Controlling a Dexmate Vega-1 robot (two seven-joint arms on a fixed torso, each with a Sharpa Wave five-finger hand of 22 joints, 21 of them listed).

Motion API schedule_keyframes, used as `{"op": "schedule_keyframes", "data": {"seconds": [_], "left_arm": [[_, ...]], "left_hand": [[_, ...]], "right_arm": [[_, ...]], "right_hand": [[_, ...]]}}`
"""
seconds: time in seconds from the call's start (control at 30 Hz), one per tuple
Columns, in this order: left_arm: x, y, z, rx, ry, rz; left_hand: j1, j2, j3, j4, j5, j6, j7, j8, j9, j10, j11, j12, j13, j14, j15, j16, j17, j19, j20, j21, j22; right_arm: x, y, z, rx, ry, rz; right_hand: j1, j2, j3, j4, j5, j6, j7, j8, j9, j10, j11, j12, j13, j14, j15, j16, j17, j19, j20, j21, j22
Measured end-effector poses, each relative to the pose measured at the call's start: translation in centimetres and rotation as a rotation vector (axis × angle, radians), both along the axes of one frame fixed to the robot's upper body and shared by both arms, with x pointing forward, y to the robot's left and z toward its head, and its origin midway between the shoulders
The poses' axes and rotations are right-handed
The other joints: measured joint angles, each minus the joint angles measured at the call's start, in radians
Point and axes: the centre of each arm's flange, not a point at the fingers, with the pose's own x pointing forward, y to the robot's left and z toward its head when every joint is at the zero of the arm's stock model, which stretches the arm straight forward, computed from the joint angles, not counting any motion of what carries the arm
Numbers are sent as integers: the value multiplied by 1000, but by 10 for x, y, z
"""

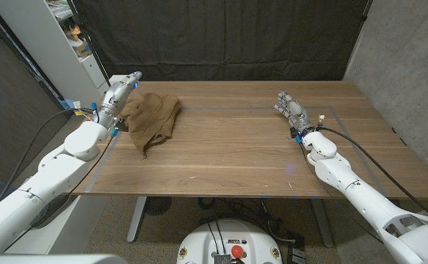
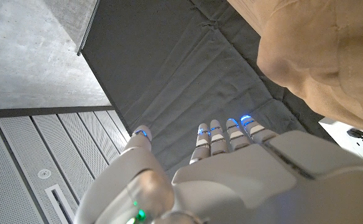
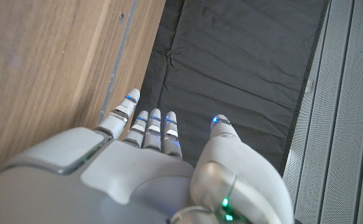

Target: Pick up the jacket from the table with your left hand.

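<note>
A brown jacket [image 1: 153, 118] lies crumpled on the wooden table [image 1: 236, 154] at its far left. My left hand [image 1: 120, 96] hovers well above the table, by the jacket's left edge with fingers straight and apart, holding nothing. In the left wrist view the jacket [image 2: 318, 56] fills the corner beyond my left hand [image 2: 231, 174], whose fingers [image 2: 215, 137] point past it at the dark curtain. My right hand [image 1: 290, 108] hovers edge-down above the table's right side, fingers extended and empty; the right wrist view shows the same hand [image 3: 150, 162] next to bare wood.
A black curtain [image 1: 221, 37] hangs behind the table. A white shelf unit [image 1: 74, 44] stands at the back left, close to my left arm. A concrete wall [image 1: 412, 66] is on the right. Bare wood stretches between the jacket and my right hand.
</note>
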Motion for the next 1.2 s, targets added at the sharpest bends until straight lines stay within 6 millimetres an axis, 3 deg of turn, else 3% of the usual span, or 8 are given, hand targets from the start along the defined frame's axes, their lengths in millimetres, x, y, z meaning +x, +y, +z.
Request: {"op": "schedule_keyframes", "data": {"seconds": [1.2], "left_arm": [[-23,22,17,109,-65,218]], "left_hand": [[28,9,7,-23,0,43,-14,11,0,37,-16,7,5,33,-11,4,0,9,2,4,0]], "right_arm": [[0,-2,1,4,-7,-9]], "right_hand": [[0,0,-4,-4,0,0,0,0,0,2,-2,0,0,5,-5,0,0,0,0,0,0]]}}
